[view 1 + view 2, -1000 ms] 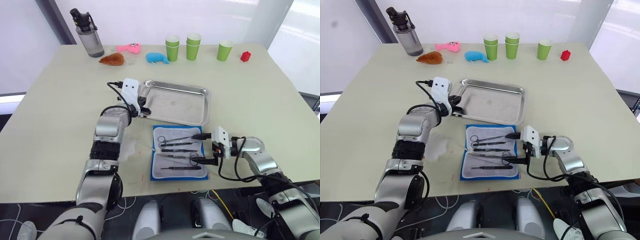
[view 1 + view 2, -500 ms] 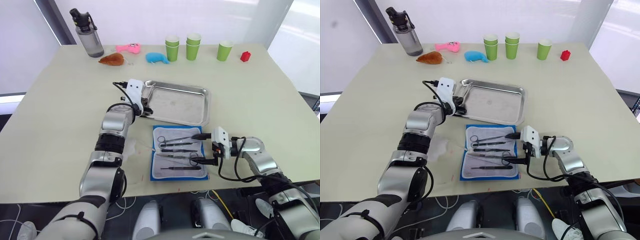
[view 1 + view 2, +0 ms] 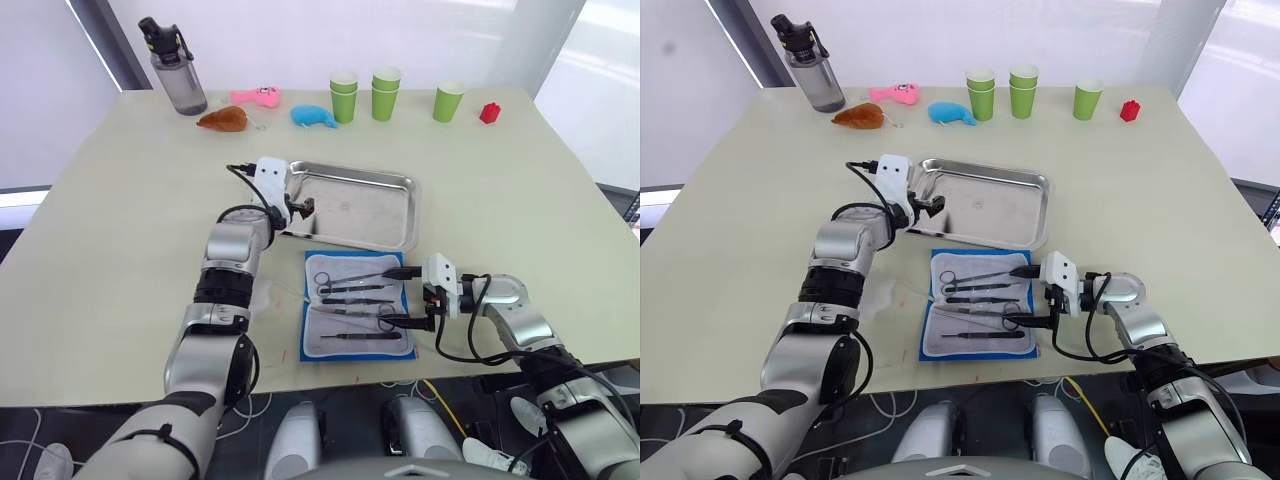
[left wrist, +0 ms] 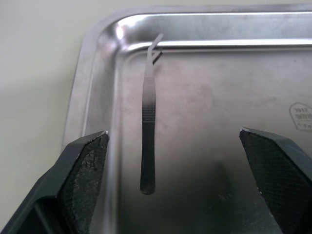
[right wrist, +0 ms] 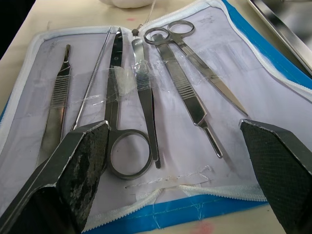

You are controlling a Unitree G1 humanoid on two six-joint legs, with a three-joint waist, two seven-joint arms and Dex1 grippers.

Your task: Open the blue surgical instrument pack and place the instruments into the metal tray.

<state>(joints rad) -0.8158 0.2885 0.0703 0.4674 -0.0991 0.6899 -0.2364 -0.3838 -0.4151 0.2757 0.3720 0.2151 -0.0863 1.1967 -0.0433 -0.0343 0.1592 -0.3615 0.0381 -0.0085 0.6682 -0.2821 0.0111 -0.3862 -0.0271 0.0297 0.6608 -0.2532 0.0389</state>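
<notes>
The blue surgical instrument pack lies open near the table's front edge, white lining up. Several instruments sit in its clear pockets, among them ring-handled scissors. The metal tray rests just behind the pack. One slender pair of tweezers lies loose inside the tray's left end. My left gripper hovers open over that end, with the tweezers between and beyond its fingers, untouched. At the pack's right edge my right gripper stands open, its fingers pointing across the instruments and holding nothing.
Along the far edge stand a grey bottle, green cups, a red block, and pink, brown and blue toys. Bare tabletop lies left and right of the tray.
My left gripper has opened from shut over the tray's left end. The right arm and the pack have stayed put.
</notes>
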